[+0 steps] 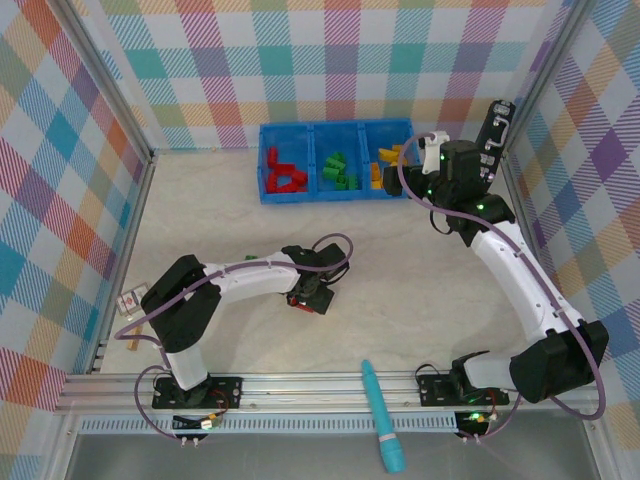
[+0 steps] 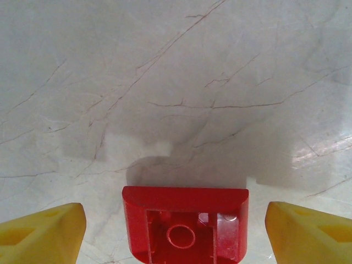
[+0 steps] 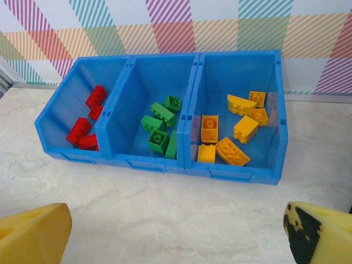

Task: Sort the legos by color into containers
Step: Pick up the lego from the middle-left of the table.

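Looking in, I see a pale veined marble tabletop (image 1: 400, 270) and plaid walls (image 1: 300, 60); left gripper (image 2: 175, 212) spread wide astride a loose red lego (image 2: 185, 228), right gripper (image 3: 177, 220) wide, empty.

A pale, marble-veined worktop (image 1: 400, 300) is closed in on three sides by walls (image 1: 330, 60) of pastel plaid. Along its near edge runs a ribbed metal rail (image 1: 300, 385). A teal pen-like tool (image 1: 383, 418) lies across that rail, slightly aslant, its far tip on the worktop. In the far right corner a tall black device (image 1: 497, 125) with silver parts stands against the wall. At the left edge sits a small white tag (image 1: 131, 299).
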Robot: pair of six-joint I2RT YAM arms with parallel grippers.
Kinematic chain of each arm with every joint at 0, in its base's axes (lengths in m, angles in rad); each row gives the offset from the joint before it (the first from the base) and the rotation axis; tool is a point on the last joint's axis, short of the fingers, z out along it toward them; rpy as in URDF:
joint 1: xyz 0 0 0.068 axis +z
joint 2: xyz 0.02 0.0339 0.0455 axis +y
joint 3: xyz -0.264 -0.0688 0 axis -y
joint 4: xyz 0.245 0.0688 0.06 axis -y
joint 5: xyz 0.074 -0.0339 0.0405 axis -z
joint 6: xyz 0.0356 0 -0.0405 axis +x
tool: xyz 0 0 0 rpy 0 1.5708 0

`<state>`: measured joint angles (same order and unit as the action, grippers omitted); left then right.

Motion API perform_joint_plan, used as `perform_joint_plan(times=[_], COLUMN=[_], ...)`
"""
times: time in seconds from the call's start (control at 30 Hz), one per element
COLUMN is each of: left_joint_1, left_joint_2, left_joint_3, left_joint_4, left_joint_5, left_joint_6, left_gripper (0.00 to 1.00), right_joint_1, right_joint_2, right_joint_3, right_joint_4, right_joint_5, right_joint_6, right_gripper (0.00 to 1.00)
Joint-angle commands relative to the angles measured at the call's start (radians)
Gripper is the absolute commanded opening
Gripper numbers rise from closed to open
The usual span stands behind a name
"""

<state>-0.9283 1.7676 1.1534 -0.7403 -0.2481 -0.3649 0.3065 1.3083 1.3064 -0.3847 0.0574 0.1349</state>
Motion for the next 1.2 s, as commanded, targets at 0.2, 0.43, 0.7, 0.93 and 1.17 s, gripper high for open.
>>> perform_joint_plan(times=[0.2,0.43,0.7,0.93,1.17], left_joint_1=[-0.020,-0.018,-0.017,0.018,0.219], left_joint_2=[0.020,0.041,0.077,0.047,-0.055], left_joint_3=[-0.032,-0.057,-0.054,0.003,0.171], left_joint_4=[-0.028,0.027,0.032,-0.044,-0.066], left_joint_5=[-0.014,0.021,0.045,0.018,-0.020], left_joint_6=[-0.069,-0.090,-0.107,-0.045,0.091], left_gripper=[0.87,0.78,0.66,0.60,0.62], right_joint_1=[-0.007,-0.007,-0.007,-0.007,-0.007], right_joint_2=[-0.001,-0.006,-0.009,-0.009,-0.014], right_joint_3=[0.021,0.019,0.019,0.022,0.014], right_joint_4=[0.027,0.026,0.028,0.020,0.020], right_joint_5=[-0.027,-0.017,-0.015,-0.008,0.004], right_joint_6=[0.009,0.002,0.001,-0.002,-0.010], right_gripper=[0.99,0.99,0.99,0.99,0.99])
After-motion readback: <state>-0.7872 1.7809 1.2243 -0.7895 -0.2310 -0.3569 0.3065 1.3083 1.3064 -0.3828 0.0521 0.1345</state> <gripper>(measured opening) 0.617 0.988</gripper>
